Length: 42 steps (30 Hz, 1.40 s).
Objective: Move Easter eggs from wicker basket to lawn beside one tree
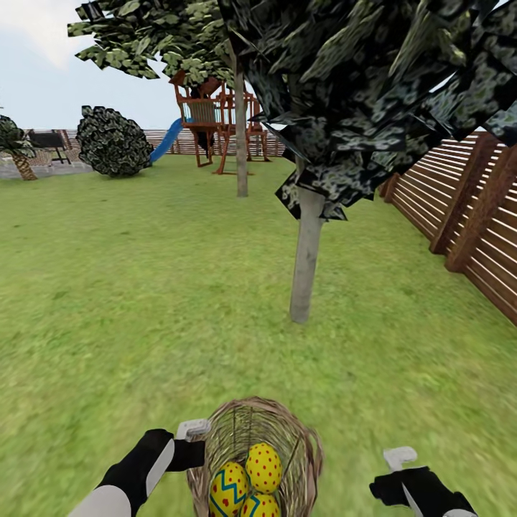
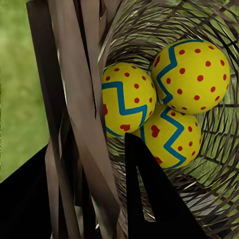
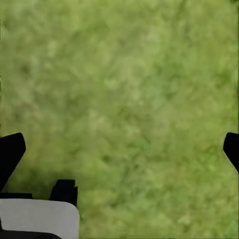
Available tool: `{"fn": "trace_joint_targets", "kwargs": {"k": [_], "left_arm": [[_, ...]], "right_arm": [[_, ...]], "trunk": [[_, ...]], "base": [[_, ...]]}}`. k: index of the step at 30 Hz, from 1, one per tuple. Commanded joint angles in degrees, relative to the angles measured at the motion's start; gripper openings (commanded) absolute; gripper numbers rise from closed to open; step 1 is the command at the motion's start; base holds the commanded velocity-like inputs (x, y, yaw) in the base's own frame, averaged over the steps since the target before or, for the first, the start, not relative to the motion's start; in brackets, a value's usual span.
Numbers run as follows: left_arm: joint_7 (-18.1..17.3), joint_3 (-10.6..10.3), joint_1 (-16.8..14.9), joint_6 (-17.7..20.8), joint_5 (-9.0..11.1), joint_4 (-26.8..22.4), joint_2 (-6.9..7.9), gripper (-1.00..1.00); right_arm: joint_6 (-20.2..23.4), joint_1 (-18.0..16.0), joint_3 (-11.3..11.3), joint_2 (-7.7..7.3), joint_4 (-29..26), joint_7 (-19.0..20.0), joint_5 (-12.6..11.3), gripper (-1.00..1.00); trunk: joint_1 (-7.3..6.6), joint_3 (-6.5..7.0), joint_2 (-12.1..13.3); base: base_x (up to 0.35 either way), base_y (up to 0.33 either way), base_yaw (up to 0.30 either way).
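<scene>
The wicker basket (image 1: pixel 305 449) is at the bottom centre of the head view, with three yellow Easter eggs (image 1: pixel 264 467) lying inside it. My left gripper (image 1: pixel 195 439) is shut on the basket's left rim. In the left wrist view one black finger (image 2: pixel 154 194) sits inside the weave (image 2: pixel 74 99) and the other outside, with the eggs (image 2: pixel 191 74) just beyond. My right gripper (image 1: pixel 402 470) hangs open over bare lawn (image 3: pixel 124 74), to the right of the basket. A slim pale-trunked tree (image 1: pixel 307 251) stands a short way ahead on the lawn (image 1: pixel 143 287).
A brown slat fence (image 1: pixel 474 222) runs along the right. A second slim tree (image 1: pixel 241 143), a wooden play set (image 1: pixel 215 122) with a blue slide and a round dark bush (image 1: pixel 113 142) stand farther back. Low leaves (image 1: pixel 373 86) hang overhead.
</scene>
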Motion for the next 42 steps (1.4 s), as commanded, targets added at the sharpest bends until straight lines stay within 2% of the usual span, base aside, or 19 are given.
{"fn": "trace_joint_targets", "kwargs": {"k": [1, 13, 15, 37, 42], "left_arm": [[0.1, 0.0, 0.0, 0.4, 1.0, -0.1, -0.01, -1.00], [0.1, -0.1, 0.0, 0.4, 1.0, 0.0, -0.06, -1.00], [0.1, -0.1, 0.0, 0.4, 1.0, 0.0, -0.06, -1.00], [0.1, -0.1, 0.0, 0.4, 1.0, 0.0, -0.08, -1.00], [0.1, -0.1, 0.0, 0.4, 1.0, 0.0, -0.06, -1.00]], "right_arm": [[0.0, -0.1, -0.6, 0.02, 0.1, 0.5, 0.6, 1.00], [-0.6, -0.2, -0.4, 0.05, 0.5, 0.5, 1.3, 1.00], [-1.7, -0.2, -0.4, 0.11, 0.5, 0.4, 1.5, 1.00], [-2.2, -0.2, -0.4, -0.11, 0.4, 0.4, 0.9, 1.00], [-2.6, -0.2, -0.4, -0.11, 0.4, 0.4, 0.9, 1.00]], "trunk": [[0.04, -0.06, 0.0], [0.04, -0.06, 0.0], [0.04, -0.06, 0.0], [0.04, -0.06, 0.0], [0.04, -0.06, 0.0]], "base": [[0.322, 0.000, 0.000], [0.322, 0.000, 0.000], [0.322, 0.000, 0.000], [0.322, 0.000, 0.000], [0.068, 0.000, 0.001]]}}
